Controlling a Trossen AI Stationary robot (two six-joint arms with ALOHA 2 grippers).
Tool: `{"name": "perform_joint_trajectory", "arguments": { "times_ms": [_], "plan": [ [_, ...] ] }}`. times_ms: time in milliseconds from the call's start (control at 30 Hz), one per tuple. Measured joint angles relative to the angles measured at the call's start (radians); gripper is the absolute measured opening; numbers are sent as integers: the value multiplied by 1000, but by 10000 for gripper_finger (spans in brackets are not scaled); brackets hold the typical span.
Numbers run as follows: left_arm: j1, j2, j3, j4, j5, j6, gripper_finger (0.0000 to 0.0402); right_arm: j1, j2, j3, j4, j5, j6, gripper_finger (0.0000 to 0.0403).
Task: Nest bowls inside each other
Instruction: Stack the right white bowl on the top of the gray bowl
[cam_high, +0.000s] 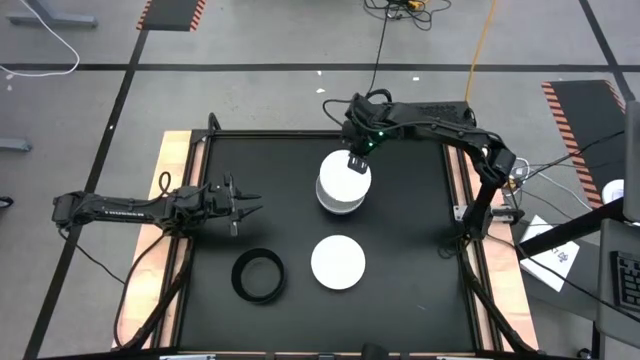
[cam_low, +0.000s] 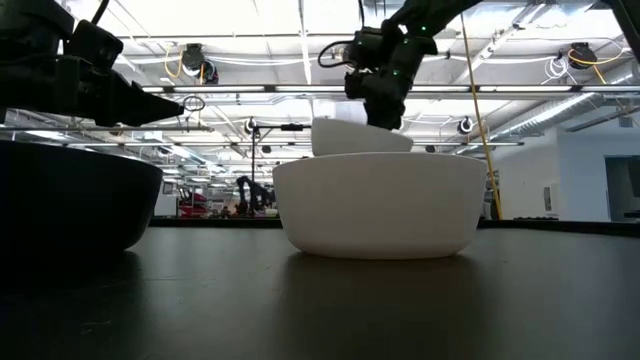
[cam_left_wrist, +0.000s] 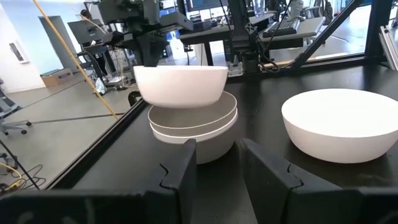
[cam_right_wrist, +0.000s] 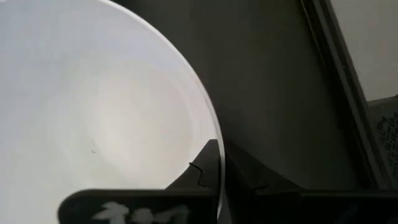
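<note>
White bowl (cam_left_wrist: 180, 85) | right tool (cam_right_wrist: 221, 163) pinches rim | left wrist view: clear above stack (cam_left_wrist: 194, 127)

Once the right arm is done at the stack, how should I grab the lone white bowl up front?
Pinch the rim. The white bowl sits upright and open, too wide to span, so come straight down with one finger inside and one outside. Its right-hand edge looks best, facing away from the black bowl. That mirrors the right end effector, shut on the rim of the raised bowl.

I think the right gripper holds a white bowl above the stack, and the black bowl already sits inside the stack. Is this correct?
Not quite. The high view shows the black bowl alone on the table, apart from the stack. The right gripper does hold a white bowl above it.
</note>
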Motion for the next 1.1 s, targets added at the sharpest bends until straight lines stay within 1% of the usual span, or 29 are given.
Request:
{"name": "perform_joint_trajectory", "arguments": {
  "times_ms": [167,300,600,800,967,1033,1100],
  "plan": [
    [0,0,0,-2,0,-6,127,1,1,6,-11,-2,-4,0],
    [0,0,0,-3,0,5,127,1,1,6,-63,-5,-7,0],
    [0,0,0,-3,0,6,127,33,2,6,-49,-6,-19,0],
    [0,0,0,-2,0,-11,127,45,53,6,-39,-8,-30,0],
    [0,0,0,-2,1,-19,127,45,118,5,-107,-7,-41,0],
    [0,0,0,-2,1,-19,127,46,124,4,-126,10,-41,0],
    [0,0,0,-2,1,-18,127,53,124,5,-125,58,-44,0]
  ]
}}
